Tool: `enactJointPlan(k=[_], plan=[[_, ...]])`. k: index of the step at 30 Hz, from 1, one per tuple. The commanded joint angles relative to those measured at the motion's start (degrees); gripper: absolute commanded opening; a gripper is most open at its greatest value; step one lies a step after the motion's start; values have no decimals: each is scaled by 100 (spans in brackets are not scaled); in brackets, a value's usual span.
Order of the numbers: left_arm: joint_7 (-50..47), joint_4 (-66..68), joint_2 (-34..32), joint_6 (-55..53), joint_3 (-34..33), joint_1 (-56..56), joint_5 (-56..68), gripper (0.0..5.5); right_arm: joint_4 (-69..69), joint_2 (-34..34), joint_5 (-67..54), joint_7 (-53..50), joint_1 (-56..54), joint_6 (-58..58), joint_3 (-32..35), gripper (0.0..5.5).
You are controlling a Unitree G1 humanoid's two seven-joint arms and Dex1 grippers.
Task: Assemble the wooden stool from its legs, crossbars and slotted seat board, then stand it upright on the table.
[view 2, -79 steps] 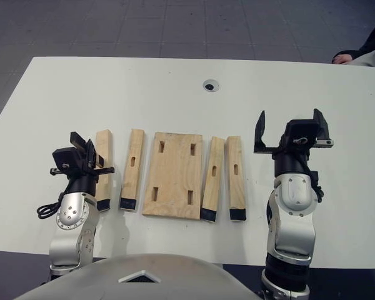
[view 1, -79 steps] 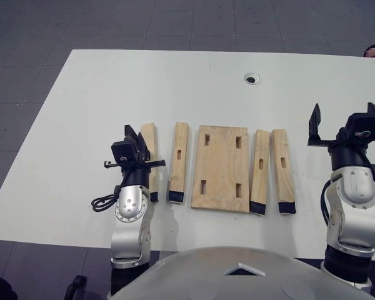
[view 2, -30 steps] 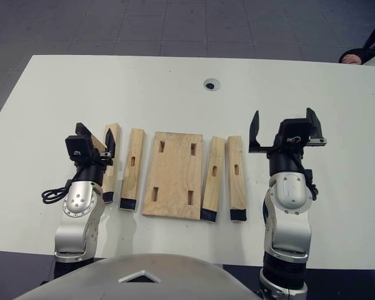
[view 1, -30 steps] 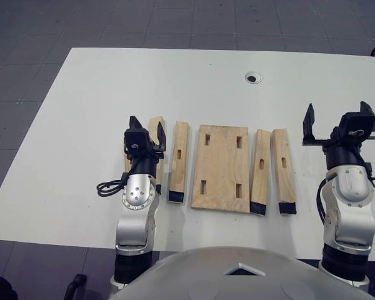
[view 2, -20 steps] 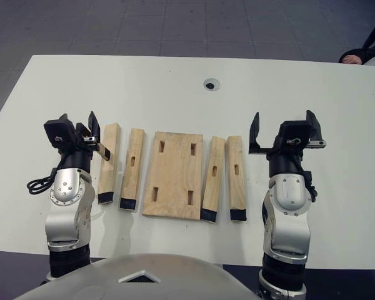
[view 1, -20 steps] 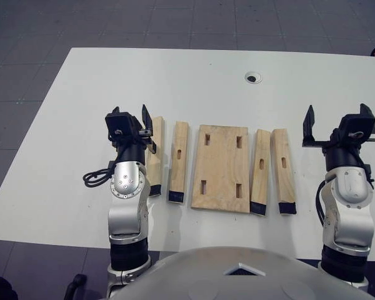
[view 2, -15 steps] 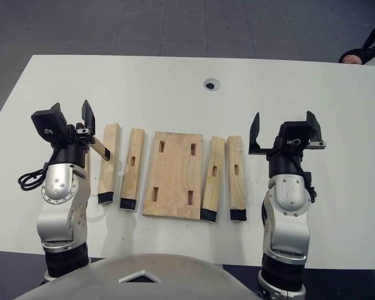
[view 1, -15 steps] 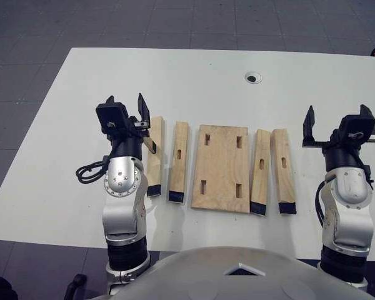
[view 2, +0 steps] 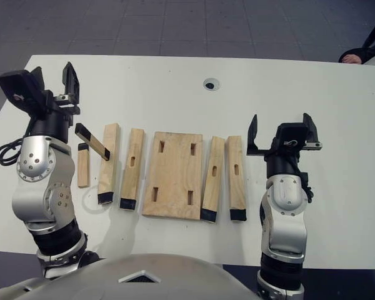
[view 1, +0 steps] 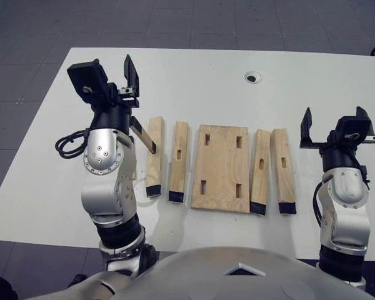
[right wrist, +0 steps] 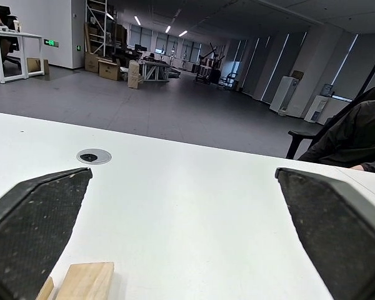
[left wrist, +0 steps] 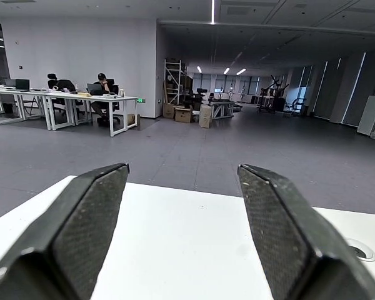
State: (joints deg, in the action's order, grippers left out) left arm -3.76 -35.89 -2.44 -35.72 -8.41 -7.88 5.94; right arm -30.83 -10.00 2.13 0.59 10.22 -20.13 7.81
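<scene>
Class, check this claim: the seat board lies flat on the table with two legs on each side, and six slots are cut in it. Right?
Not quite. The seat board has four slots, not six; the left eye view shows them. It does lie flat on the table, with two legs on each side.

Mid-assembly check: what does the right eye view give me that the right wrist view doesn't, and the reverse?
Right eye view adds the slotted seat board, all four legs, two short crossbars by the leftmost one, and the raised, open left claw. Right wrist view adds what lies beyond the table: shelving and boxes. Both have the open right claw, the table's cable hole and the rightmost leg's far end.
</scene>
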Motion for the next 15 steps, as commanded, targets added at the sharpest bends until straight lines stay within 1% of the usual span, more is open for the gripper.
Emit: enactJointPlan(k=[1, 5, 10, 12, 15], plan=[[61, 199, -96, -105, -86, -343, 104, 323, 64, 40, 29, 1, -60, 51, -35, 550], [85, 78, -31, 47, -217, -756, 403, 323, 91, 36, 24, 2, -88, 59, -45, 550], [110, -143, -168, 251, -411, -1275, 662, 323, 88, 51, 30, -9, -69, 69, -62, 550], [75, 50, -149, -64, -391, -1130, 717, 323, 66, 60, 32, -15, -47, 70, -73, 550], [-114, 566, -23, -1086, -273, -658, 727, 323, 27, 67, 28, -13, -12, 71, -77, 550]])
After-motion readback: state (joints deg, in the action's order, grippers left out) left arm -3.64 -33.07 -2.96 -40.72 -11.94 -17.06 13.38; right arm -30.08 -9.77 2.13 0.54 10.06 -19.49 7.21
